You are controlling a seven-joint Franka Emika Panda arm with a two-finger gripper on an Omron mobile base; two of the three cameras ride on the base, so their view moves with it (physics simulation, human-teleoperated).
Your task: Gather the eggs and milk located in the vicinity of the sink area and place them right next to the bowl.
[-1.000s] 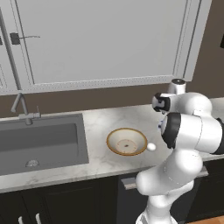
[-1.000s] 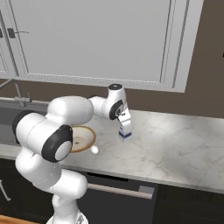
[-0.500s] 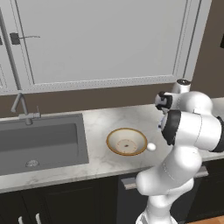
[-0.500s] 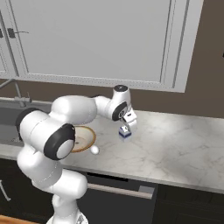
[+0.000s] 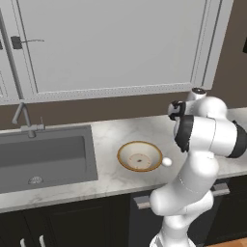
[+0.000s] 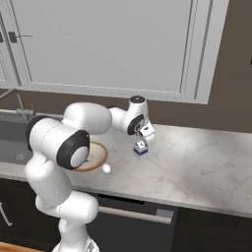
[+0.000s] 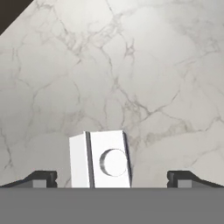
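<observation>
Gripper [image 6: 143,139] jaws spread wide, empty, directly above milk [image 6: 141,148]. Milk upright on counter [image 6: 197,157], right of bowl [image 5: 140,156]; egg [image 5: 167,162] beside bowl rim. Retract straight up, avoid tipping carton.

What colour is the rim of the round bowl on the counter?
Orange-brown, around the shallow cream bowl; clearest in the left base view.

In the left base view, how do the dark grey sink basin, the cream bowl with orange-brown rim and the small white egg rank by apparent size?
1. Dark grey sink basin, largest.
2. Cream bowl with orange-brown rim.
3. Small white egg, smallest, lying beside the bowl.
</observation>
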